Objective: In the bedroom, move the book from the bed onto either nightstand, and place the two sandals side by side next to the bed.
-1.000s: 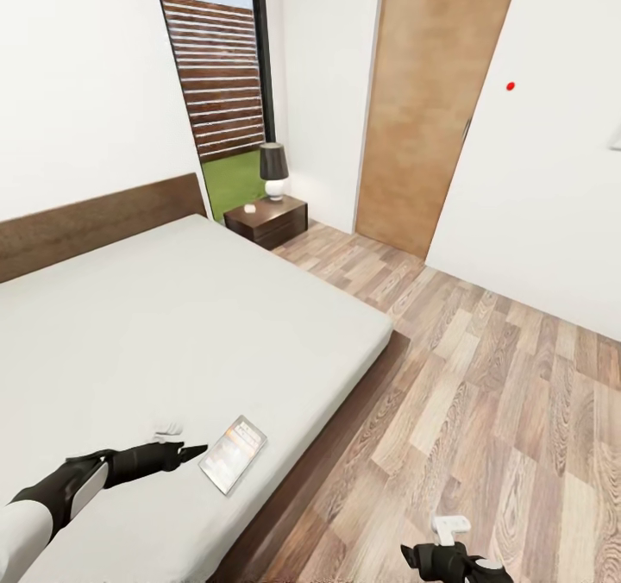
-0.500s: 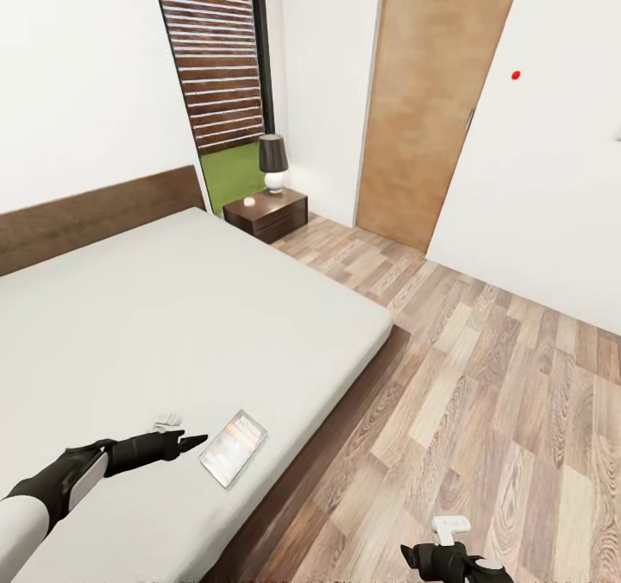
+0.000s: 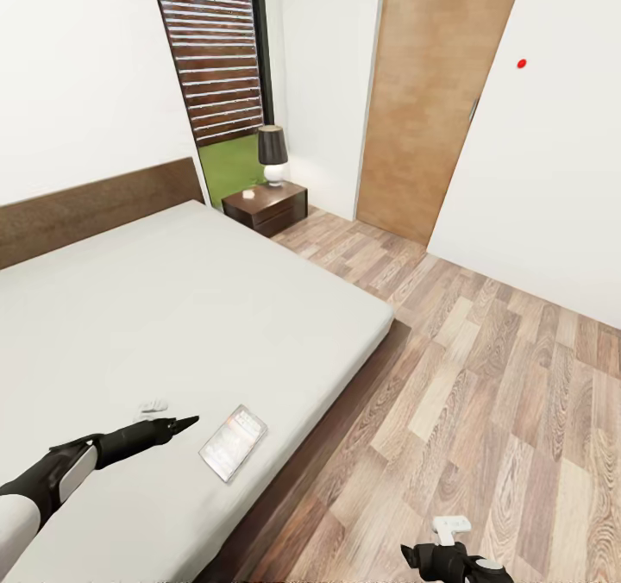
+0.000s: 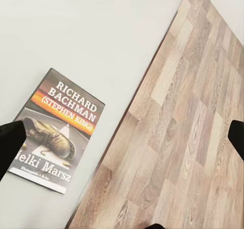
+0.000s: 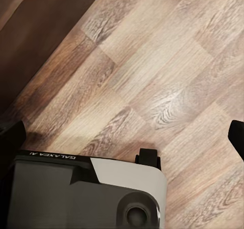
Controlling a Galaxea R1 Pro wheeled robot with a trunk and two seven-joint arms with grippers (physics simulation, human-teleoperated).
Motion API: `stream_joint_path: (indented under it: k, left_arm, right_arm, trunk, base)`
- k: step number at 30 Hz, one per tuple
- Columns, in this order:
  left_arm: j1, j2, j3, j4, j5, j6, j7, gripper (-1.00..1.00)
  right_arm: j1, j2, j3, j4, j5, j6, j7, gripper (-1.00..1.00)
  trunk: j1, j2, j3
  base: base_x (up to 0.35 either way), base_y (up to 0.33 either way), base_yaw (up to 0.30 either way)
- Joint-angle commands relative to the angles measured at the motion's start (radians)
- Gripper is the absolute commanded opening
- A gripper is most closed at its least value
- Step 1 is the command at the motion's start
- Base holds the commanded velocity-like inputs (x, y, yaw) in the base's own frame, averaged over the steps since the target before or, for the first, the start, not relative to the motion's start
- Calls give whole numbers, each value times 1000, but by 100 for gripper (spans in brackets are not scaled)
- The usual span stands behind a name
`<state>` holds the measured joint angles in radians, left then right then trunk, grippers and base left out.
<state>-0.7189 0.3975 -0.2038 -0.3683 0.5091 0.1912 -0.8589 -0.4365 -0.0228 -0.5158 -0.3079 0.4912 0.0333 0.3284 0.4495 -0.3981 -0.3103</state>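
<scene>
**Robot arm reaches across bed toward paperback**

From the left of the head view, the left arm stretches over the pale mattress of the bed (image 3: pixel 198 307), its left gripper (image 3: pixel 183 423) hovering just beside the book (image 3: pixel 233 443) without touching it. The left wrist view shows the gripper's dark fingertips (image 4: pixel 9 145) spread wide apart, with nothing held between them. The book (image 4: pixel 58 130) lies flat near the mattress edge closest to the wooden floor (image 3: pixel 483 393), cover up, an orange band and white "Richard Bachman" lettering readable in the left wrist view.

Farther back, at the head of the bed beside the brown headboard (image 3: pixel 95 208), stands the nightstand (image 3: pixel 267 206), carrying a lamp (image 3: pixel 272 153) with a black shade and a small pale object. A tall window (image 3: pixel 216 74) rises behind it, and a wooden door (image 3: pixel 435 91) stands to its right.

At the lower right, the right gripper (image 3: pixel 444 557) hangs low over the floor; its finger edges (image 5: pixel 237 137) sit at opposite sides of the right wrist view, parted and empty, above the robot's grey base (image 5: pixel 81 193).
</scene>
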Motion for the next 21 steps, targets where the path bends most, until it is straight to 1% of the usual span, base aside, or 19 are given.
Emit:
stream_joint_path:
  k: [1, 7, 12, 20, 21]
  left_arm:
    - [0, 1, 0, -2, 12, 11, -2, 100]
    - [2, 2, 12, -31, 16, 15, -1, 100]
    - [4, 2, 15, -59, 17, 19, 5, 100]
    - [5, 2, 15, -136, 8, 23, 41, 100]
    - [5, 2, 15, -136, 8, 23, 41, 100]
  right_arm:
    - [-1, 1, -9, -2, 7, 4, 8, 100]
    - [-1, 1, -8, -2, 6, 4, 8, 100]
    - [-1, 0, -9, -2, 6, 4, 8, 100]
    - [-1, 0, -9, -2, 6, 4, 8, 100]
    - [-1, 0, -9, -2, 6, 4, 8, 100]
  trunk:
    - [0, -2, -3]
    - [0, -2, -13]
    - [0, -2, -21]
    - [0, -2, -34]
    - [0, -2, -36]
  base:
    - [0, 0, 0]
    - [0, 0, 0]
    - [0, 0, 0]
    - [0, 0, 0]
    - [0, 0, 0]
